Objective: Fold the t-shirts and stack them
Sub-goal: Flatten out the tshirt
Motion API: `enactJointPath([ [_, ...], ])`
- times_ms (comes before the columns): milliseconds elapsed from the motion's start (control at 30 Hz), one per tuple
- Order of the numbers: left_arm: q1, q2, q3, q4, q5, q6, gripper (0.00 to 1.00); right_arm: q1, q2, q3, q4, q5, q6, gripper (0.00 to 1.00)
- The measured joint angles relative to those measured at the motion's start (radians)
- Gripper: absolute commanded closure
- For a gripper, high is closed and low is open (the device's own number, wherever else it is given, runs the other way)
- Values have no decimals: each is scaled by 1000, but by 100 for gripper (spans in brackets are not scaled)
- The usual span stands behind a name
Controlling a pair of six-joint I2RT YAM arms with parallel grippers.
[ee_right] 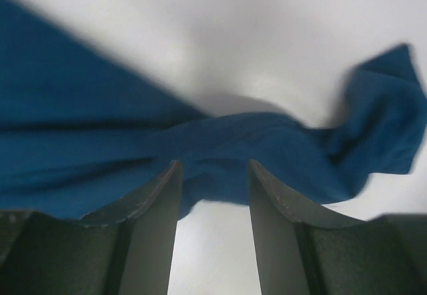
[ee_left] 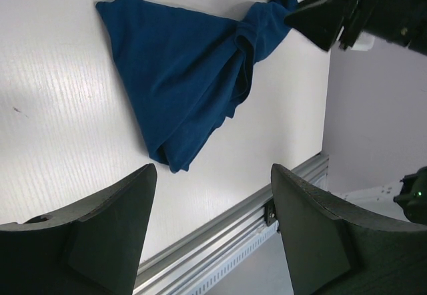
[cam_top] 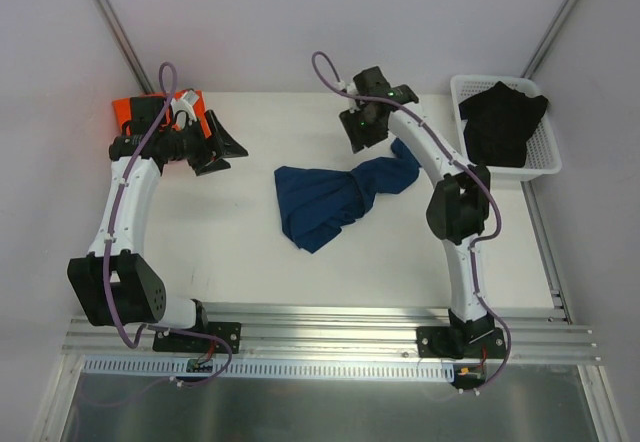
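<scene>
The navy blue t-shirt (cam_top: 325, 202) lies crumpled in the middle of the white table, one end twisted into a rope toward the back right; no print shows. My right gripper (cam_top: 358, 140) hangs over that twisted end. In the right wrist view its jaws (ee_right: 213, 168) stand apart, straddling the bunched blue cloth (ee_right: 80, 148), with bare table showing between them. The orange t-shirt (cam_top: 128, 112) lies at the back left, mostly hidden beneath my left arm. My left gripper (cam_top: 225, 157) is open and empty beside it, facing the blue shirt (ee_left: 180, 75).
A white basket (cam_top: 540, 167) holding a black garment (cam_top: 503, 122) stands at the back right corner. An aluminium rail (cam_top: 330, 322) runs along the table's near edge. The right gripper's dark fingers (ee_left: 327, 18) show at the top right of the left wrist view.
</scene>
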Motion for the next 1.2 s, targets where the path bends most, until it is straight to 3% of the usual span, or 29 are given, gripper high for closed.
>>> enactJointPath([
  [200,0,0,0,0,0,-1,30,136,-78,-90,-24,-74,11,54],
  [867,59,-60,-13,0,11,-8,29,86,40,-109,-44,-75,6,60],
  [967,59,-60,-13,0,12,-9,29,88,45,-111,-46,-72,4,67],
  [1133,59,-60,-13,0,18,-9,29,88,46,-111,-46,-61,-5,96],
  [1200,59,-60,-13,0,19,-9,29,88,45,-111,-46,-57,-3,99],
])
